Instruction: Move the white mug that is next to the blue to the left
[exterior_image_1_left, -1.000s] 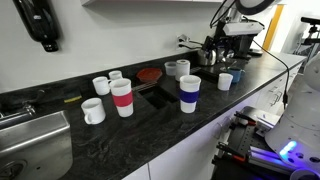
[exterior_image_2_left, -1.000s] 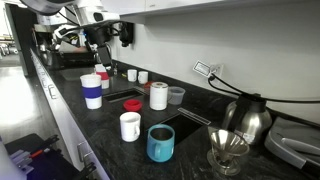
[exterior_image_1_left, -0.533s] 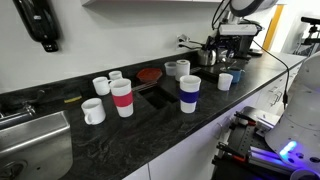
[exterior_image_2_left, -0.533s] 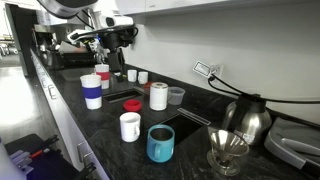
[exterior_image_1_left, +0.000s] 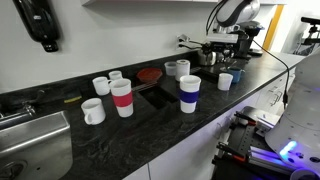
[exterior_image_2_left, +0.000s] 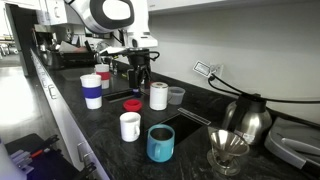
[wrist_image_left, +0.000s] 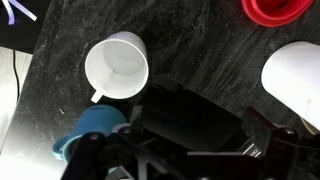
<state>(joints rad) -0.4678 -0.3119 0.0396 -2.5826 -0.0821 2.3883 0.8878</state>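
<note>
Though your arm is over this stretch of counter, the white mug (exterior_image_2_left: 130, 126) stands upright and untouched on the dark speckled counter (exterior_image_2_left: 105, 138), near the front edge in an exterior view. In the wrist view its mouth faces up and looks empty, with the handle pointing toward the blue mug (exterior_image_2_left: 160, 143). That blue mug sits just beside it, to its right and a little nearer in the exterior view, with a narrow gap between them. The wrist view shows only part of the blue mug, the rest hidden behind the gripper body.

Farther back and to the right stands a tall plain white cup (exterior_image_2_left: 158, 96), with a clear plastic cup (exterior_image_2_left: 176, 96) just to its right. A low red lid (exterior_image_2_left: 132, 105) lies flat on the counter left of the tall cup, beyond the white mug.

The gripper hangs fingers-down above the counter, nearer than the red lid and apart from the white mug, carrying nothing that you can see. Its jaws stand fully open.

To the far left a tall white cup with a blue band (exterior_image_2_left: 92, 92) stands with a red-banded cup (exterior_image_2_left: 103, 77) just behind it. On the near right are a metal kettle (exterior_image_2_left: 245, 120) and a metal dripper (exterior_image_2_left: 228, 150).
</note>
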